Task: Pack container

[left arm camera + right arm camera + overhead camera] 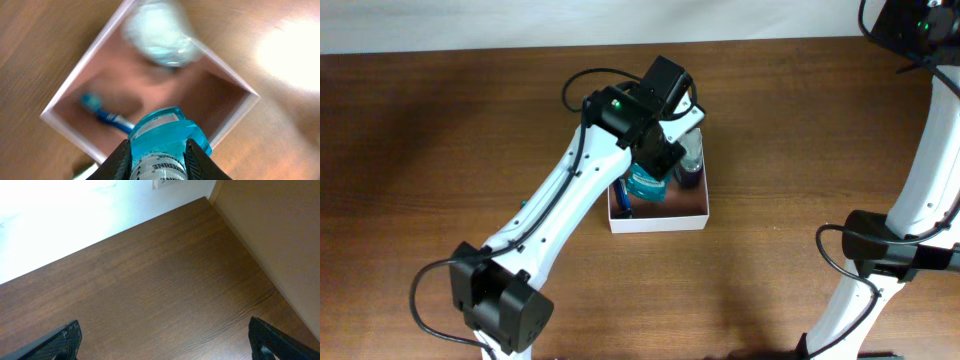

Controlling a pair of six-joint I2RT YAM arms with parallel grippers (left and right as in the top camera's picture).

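Between the fingers of the left gripper [159, 162] we see the teal translucent mouthwash bottle [167, 131] fairly sharp; everything beyond is smeared, with white glare on the brown wooden table [287, 50] ahead-right. Ahead-left of the right gripper [170, 345] the view blows out white. Overhead, light is even, shadows soft.

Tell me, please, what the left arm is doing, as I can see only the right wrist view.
Observer: The left gripper is shut on a teal mouthwash bottle, held within the outline of the container.
Operator: Thank you. Is anything lying in the container?
Observer: Yes, a blue toothbrush lies on its reddish-brown floor, near one wall.
Operator: Is there anything else inside?
Observer: A pale, clear item sits in the corner opposite the bottle. It is too blurred to name.
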